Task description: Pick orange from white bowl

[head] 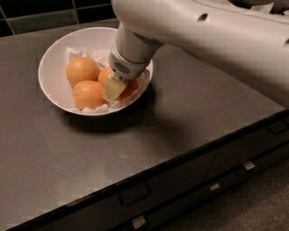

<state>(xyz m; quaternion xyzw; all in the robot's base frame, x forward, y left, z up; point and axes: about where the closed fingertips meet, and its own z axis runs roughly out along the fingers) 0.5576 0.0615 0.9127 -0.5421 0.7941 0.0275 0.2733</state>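
The wide white bowl [50,63], lined with crumpled white paper, stands at the back left of the dark counter. Three oranges show in it: one at the back left [82,70], one at the front [89,94], and a third [129,88] on the right, partly covered by my gripper. My gripper [114,90] reaches down into the bowl from the upper right and sits right against the third orange, close beside the front orange. The thick white arm [203,31] hides the bowl's far right rim.
The dark counter [180,117] runs from left to right, with its front edge running diagonally. Below it are dark drawers with handles [134,194]. A dark tiled wall [40,16] lies behind. A bit of white paper [269,6] peeks out at the top right.
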